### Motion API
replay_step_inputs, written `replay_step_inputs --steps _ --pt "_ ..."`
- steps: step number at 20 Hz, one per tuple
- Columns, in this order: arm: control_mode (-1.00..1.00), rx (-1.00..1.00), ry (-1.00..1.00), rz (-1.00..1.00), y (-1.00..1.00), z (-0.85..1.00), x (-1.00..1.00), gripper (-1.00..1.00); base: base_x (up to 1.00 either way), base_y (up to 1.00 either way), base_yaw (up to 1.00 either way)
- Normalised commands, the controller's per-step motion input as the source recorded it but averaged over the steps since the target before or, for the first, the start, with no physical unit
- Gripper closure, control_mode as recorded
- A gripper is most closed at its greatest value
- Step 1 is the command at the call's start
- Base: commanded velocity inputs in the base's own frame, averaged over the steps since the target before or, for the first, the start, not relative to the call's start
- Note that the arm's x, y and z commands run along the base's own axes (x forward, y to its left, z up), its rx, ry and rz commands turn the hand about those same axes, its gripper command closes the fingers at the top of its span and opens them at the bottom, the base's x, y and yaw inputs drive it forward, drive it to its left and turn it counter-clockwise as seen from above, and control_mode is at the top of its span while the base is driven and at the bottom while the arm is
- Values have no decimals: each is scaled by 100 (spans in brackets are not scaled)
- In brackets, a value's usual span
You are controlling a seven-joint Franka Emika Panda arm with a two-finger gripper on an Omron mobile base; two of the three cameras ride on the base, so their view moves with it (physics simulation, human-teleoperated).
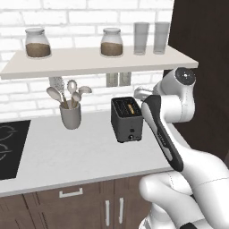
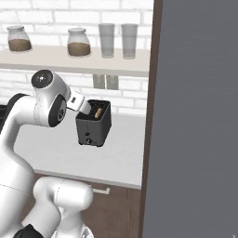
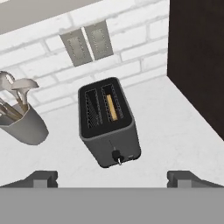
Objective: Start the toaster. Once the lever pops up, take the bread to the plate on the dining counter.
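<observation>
Left base view: toaster [image 1: 127, 119] on pale worktop [image 1: 67, 152], near back wall, narrow front face toward camera. Sliver of tan bread [image 1: 131, 108] visible in right slot, most of it sunk inside. Small knob low on front face; lever too small to make out. Arm crossing in front of toaster's right side, hiding that edge; gripper itself masked by the arm, only a pale stub behind the toaster top. Utensil cup [image 1: 70, 115] with spoons left of toaster, well apart. Cooktop [image 1: 11, 147] cut off at left edge. Shelf [image 1: 96, 60] above with two jars and two glasses. Outlets [image 1: 118, 79] on brick wall just above toaster.

Right base view: toaster [image 2: 94, 122] just beside arm's wrist, bread [image 2: 98, 112] showing as a tan strip in one slot. Gripper end overlapping toaster's upper left corner, fingers hidden; touching or not, cannot tell. Dark panel [image 2: 195, 121] filling right half, blocking everything past it.

Hand view: looking down on toaster [image 3: 108, 122], tilted in frame. Bread [image 3: 112, 107] seated in right slot, left slot bare. Knob at front face; lever tab blurred, position unclear. Gripper [image 3: 112, 178] fingertips at far left and far right of bottom edge, spread wide, released, nothing between them. Utensil cup [image 3: 24, 124] cut off at left.
</observation>
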Motion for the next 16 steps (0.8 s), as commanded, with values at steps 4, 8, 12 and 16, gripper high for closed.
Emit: replay_step_inputs --steps 4,8,12,16 --pt "-100 0 0 0 0 0 0 -100 0 0 0" --pt "-100 0 0 0 0 0 0 -100 0 0 0" --pt "-100 0 0 0 0 0 0 -100 0 0 0" --pt "-100 0 0 0 0 0 0 -100 0 0 0"
